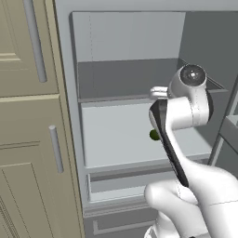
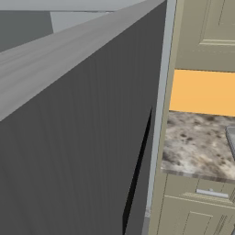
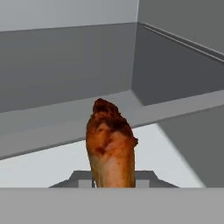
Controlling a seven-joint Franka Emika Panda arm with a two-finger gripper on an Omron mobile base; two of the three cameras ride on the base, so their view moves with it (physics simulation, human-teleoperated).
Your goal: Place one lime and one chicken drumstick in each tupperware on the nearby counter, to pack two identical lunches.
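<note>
A browned chicken drumstick (image 3: 111, 148) stands upright in the hand view, rising from between the jaws of my gripper (image 3: 114, 183), which is shut on it; the meat hides the fingertips. It hangs above a pale fridge shelf (image 3: 39, 164). In the left base view my arm reaches into the open fridge, and a small green lime (image 1: 153, 135) shows on the white shelf just behind the forearm. The speckled counter (image 2: 195, 147) lies to the right in the right base view, with the grey rim of one tupperware (image 2: 231, 137) at the picture's edge.
The open fridge door's dark side (image 2: 78, 137) takes up the left of the right base view. Beige cabinet doors with silver bar handles (image 1: 56, 148) stand left of the fridge. The fridge's back and right walls (image 3: 175, 65) close in around the hand. An orange wall (image 2: 202, 92) backs the counter.
</note>
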